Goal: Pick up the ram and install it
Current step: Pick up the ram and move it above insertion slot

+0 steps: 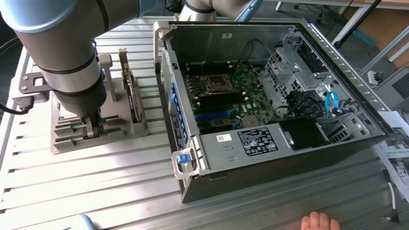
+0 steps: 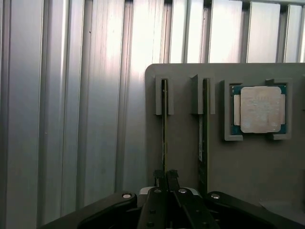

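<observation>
Seemingly the ram (image 2: 164, 133) stands — pinched inside pincer (image 2: 166, 174).

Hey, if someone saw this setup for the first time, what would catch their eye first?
The open computer case, motherboard exposed, lies on a ribbed metal table in the middle of the exterior view. At the exterior view's left the robot arm reaches down to a grey holder, where the gripper is closed on the ram standing on edge in its slot; a square processor chip sits in the same holder.
</observation>
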### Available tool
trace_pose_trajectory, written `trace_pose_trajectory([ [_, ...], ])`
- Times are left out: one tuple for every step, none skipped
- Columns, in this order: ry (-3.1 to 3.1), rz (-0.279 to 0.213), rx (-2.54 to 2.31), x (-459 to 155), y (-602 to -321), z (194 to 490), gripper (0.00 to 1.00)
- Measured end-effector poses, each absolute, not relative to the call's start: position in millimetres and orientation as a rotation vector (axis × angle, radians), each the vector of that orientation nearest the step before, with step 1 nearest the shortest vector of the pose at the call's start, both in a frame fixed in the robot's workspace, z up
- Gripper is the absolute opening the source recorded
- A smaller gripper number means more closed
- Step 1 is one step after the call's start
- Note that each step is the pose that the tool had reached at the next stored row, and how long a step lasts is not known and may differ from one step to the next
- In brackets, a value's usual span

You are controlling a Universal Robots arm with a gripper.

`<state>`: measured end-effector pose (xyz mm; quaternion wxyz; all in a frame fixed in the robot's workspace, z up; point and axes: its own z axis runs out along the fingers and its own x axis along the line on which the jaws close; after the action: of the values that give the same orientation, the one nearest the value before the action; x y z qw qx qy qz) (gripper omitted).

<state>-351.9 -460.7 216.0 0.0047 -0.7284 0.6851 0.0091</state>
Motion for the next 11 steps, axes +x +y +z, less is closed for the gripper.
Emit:
trace_pose_trajectory([
  [2.146, 0.029, -2.281, -352, -461, 217, 0.12],
  [2.146, 0.029, -2.281, -352, -461, 217, 0.12],
  [2.146, 0.029, -2.281, -352, -461, 218, 0.12],
  [2.146, 0.029, -2.281, -352, -461, 219, 0.12],
  [2.146, 0.029, -2.281, -352, -461, 220, 0.12],
  [2.146, 0.029, -2.281, -352, -461, 221, 0.12],
  [2.146, 0.029, -2.281, -352, -461, 222, 0.12],
  [2.146, 0.029, -2.281, -352, -461, 223, 0.12],
  [2.146, 0.029, -2.281, -352, -461, 225, 0.12],
  [2.146, 0.029, -2.281, -352, -461, 226, 0.12],
  [2.146, 0.029, -2.281, -352, -461, 227, 0.12],
])
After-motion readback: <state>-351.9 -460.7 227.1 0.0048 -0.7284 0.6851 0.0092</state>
